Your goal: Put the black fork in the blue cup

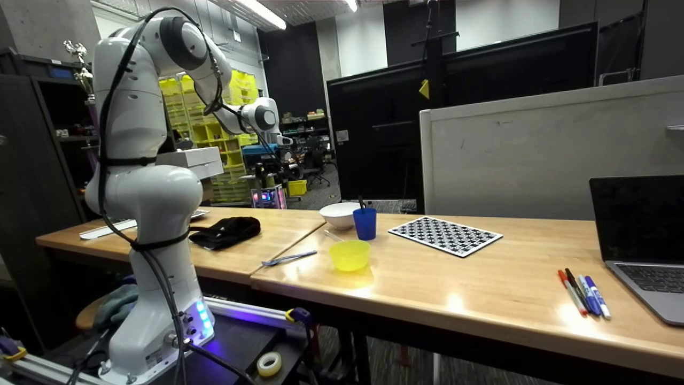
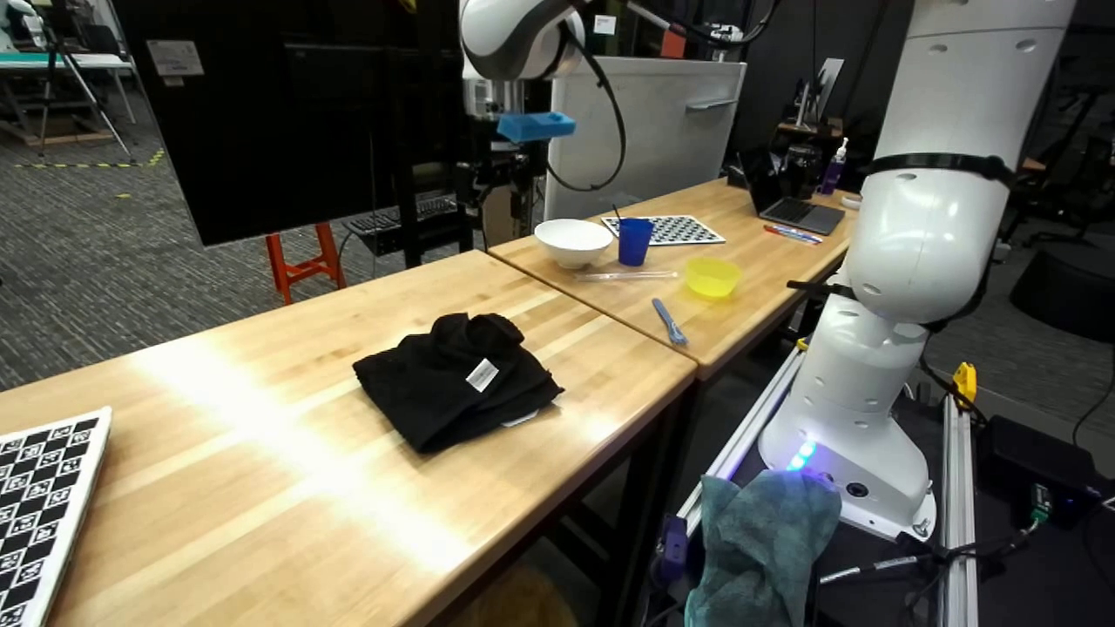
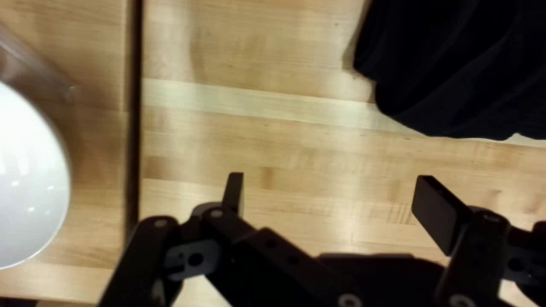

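The blue cup (image 1: 365,224) stands upright on the table, close to the white bowl, and shows in both exterior views (image 2: 635,242). A thin black handle, seemingly the black fork (image 1: 361,202), sticks up out of it and also shows in an exterior view (image 2: 616,212). Its lower end is hidden inside the cup. My gripper (image 3: 330,177) is open with nothing between its fingers. It is raised above the table, between the white bowl and the black cloth in the wrist view. An exterior view shows it high behind the table (image 2: 499,202). Cup and fork are outside the wrist view.
A white bowl (image 2: 573,242), translucent yellow cup (image 1: 350,255), clear utensil (image 2: 625,275) and blue-grey fork (image 2: 669,321) lie around the cup. A black cloth (image 2: 462,379) lies on the nearer table. A checkered board (image 1: 446,235), pens (image 1: 584,293) and laptop (image 1: 649,240) are farther along.
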`<state>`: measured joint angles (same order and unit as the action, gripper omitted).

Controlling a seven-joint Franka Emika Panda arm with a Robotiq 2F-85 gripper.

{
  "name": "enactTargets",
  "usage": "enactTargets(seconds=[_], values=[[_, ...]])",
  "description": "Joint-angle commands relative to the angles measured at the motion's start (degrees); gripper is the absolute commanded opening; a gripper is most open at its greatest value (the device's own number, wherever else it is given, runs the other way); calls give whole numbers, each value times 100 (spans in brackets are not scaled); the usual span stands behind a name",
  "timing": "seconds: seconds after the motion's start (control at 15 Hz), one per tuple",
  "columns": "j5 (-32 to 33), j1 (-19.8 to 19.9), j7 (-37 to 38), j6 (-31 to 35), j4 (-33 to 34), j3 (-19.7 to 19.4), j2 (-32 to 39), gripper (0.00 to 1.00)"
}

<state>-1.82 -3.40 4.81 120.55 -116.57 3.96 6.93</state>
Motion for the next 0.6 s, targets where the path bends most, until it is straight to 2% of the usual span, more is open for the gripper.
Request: enactTargets(seconds=[0.0, 0.27, 0.33, 0.53], values=[[-272, -287, 657, 408, -600, 205, -292, 100], [-227, -572, 1448, 716, -1099, 396, -427, 100], [-177, -491, 1135, 536, -708, 337, -124, 100], [-176, -580, 1375, 642, -926, 402, -209, 100]])
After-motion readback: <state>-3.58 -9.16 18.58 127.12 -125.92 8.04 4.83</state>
